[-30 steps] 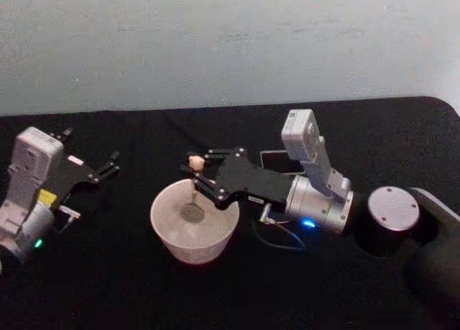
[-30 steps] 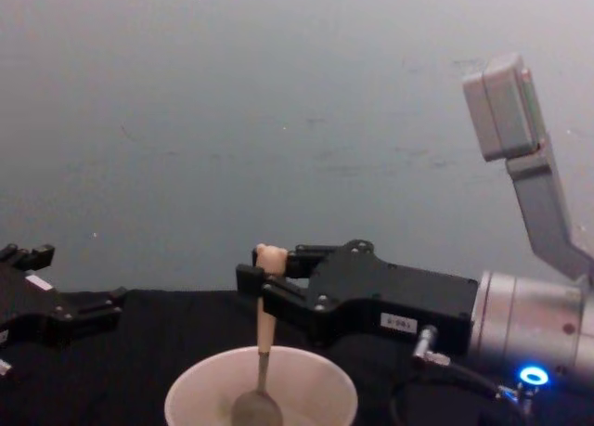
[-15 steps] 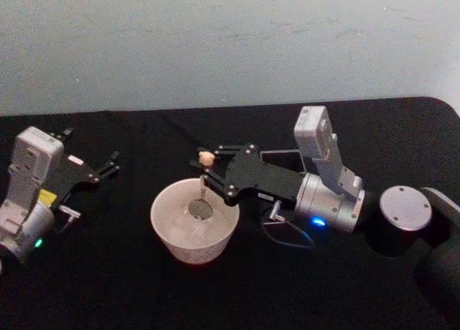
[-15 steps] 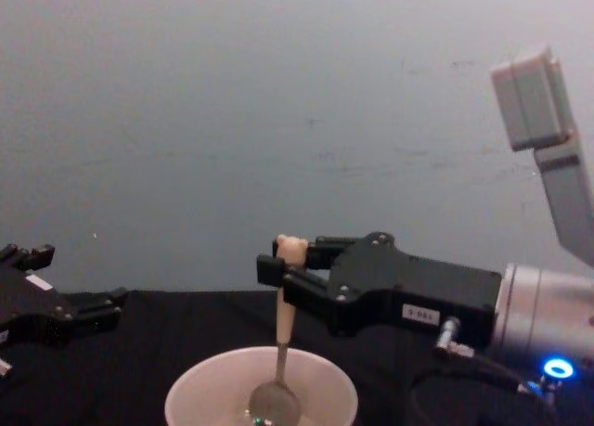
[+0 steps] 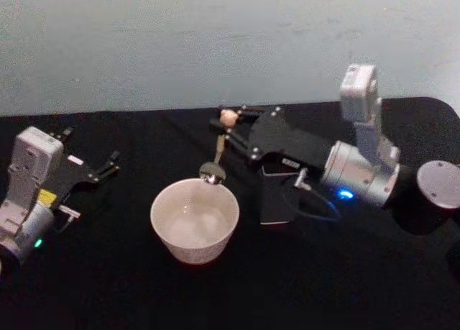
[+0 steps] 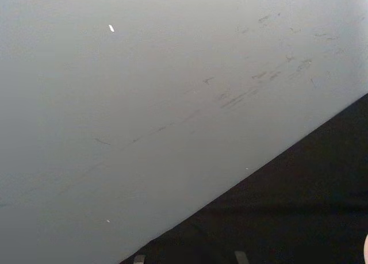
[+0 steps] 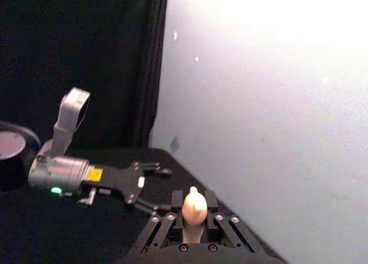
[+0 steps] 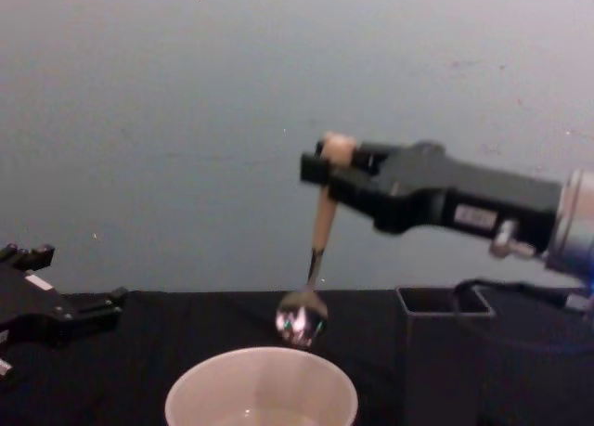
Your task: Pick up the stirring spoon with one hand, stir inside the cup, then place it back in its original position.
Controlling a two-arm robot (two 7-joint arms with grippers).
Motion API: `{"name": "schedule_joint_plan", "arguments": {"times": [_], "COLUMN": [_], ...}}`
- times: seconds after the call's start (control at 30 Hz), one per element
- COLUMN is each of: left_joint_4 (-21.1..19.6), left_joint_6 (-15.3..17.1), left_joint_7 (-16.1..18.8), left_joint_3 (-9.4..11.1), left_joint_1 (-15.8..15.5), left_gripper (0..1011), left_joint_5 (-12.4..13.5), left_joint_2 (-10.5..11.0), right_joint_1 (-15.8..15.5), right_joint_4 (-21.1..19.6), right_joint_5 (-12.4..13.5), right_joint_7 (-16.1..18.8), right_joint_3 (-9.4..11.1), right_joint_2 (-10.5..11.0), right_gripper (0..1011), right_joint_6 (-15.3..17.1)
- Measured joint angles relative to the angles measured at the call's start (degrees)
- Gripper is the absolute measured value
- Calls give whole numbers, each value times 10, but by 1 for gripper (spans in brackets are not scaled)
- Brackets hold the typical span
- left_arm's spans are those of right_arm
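Your hand (image 5: 228, 119) pinches the spoon (image 8: 323, 224) by its bear end, bowl hanging clear above the cup (image 5: 190, 245), likely bound for the holder (image 5: 275, 197); left gripper (image 5: 92, 152) idles.

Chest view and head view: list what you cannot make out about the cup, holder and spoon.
- Cup base: cut off by the chest view's lower edge.
- Holder inside: hidden behind its own wall in the chest view; the right gripper covers its top in the head view.
- Stirring spoon: bear face too small.
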Motion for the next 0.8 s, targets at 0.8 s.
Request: {"name": "schedule_joint_plan", "arguments": {"times": [0.8], "left_joint_4": [0], "left_joint_6": [0], "left_joint_7": [0], "left_joint_3": [0], "left_joint_1": [0], "left_gripper": [1002], "left_joint_5": [0], "left_joint_2": [0], "right_joint_1": [-37], "right_joint_4": [-74], "right_joint_5": [15], "right_joint_7": [-33], "right_joint_3": [69], "right_joint_2": [72], "right_gripper": [212], "right_joint_6": [-10]}}
